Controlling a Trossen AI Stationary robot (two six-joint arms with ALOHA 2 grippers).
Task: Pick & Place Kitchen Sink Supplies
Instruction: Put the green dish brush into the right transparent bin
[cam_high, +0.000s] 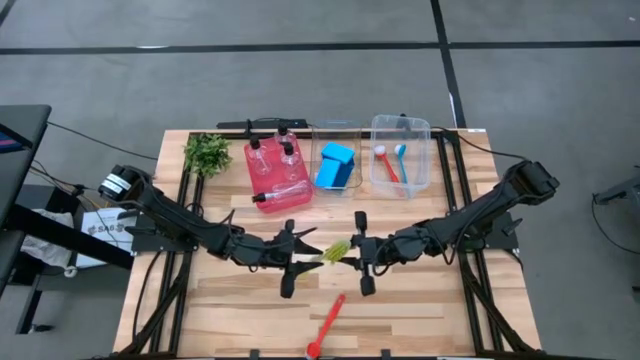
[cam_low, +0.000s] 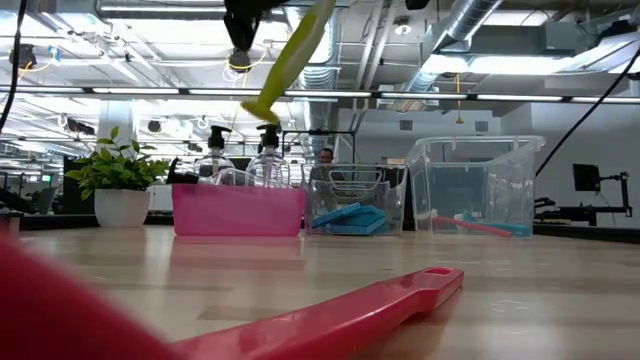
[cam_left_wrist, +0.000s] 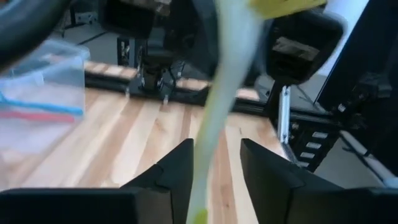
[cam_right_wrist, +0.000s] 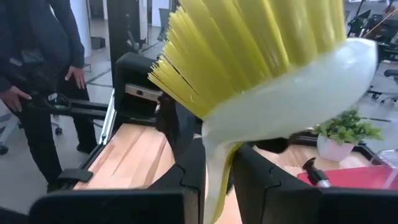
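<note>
A yellow-green brush (cam_high: 334, 250) hangs in the air over the table's middle, between my two grippers. In the low view the brush (cam_low: 292, 55) slants, with its handle end lowest. My right gripper (cam_right_wrist: 217, 155), reaching in from the table's right (cam_high: 356, 254), is shut on it just behind the bristle head (cam_right_wrist: 261, 43). My left gripper (cam_left_wrist: 216, 146), reaching in from the left (cam_high: 303, 260), stands open with the handle (cam_left_wrist: 214, 106) running between its fingers. A red brush (cam_high: 326, 324) lies flat near the table's front edge. My right gripper pinches the brush's pale neck (cam_right_wrist: 219, 171), just behind the bristle head, between its two fingers. The fingers come in level from the table's right. The brush is lifted clear of the table and tilted. My left gripper's fingers flank the handle; whether either touches it I cannot tell.
At the back stand a red bin (cam_high: 278, 172) with pump bottles, a clear bin with a blue sponge (cam_high: 336, 166), and a clear bin (cam_high: 402, 150) holding a red and a blue brush. A potted plant (cam_high: 207, 152) sits far left. A person (cam_right_wrist: 37, 74) stands beyond the table.
</note>
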